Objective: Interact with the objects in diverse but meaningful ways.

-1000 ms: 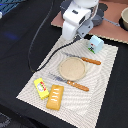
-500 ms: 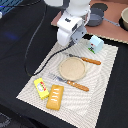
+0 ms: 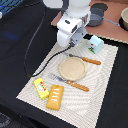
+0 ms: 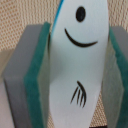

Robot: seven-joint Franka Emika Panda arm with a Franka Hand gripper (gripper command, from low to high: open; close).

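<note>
Gripper (image 4: 75, 80) pads (image 4: 37, 85) clamped on white paddle-like piece (image 4: 80, 65) w/ smiley face, above striped mat (image 3: 100, 90).

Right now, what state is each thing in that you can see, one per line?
Gripper: shut on the fish, green pads on both sides.
Fish: held flat between the fingers.
Plate: flat on the mat, nothing on it.
Carton: standing upright.
Yellow block: lying flat.
Orange block: lying flat.
</note>
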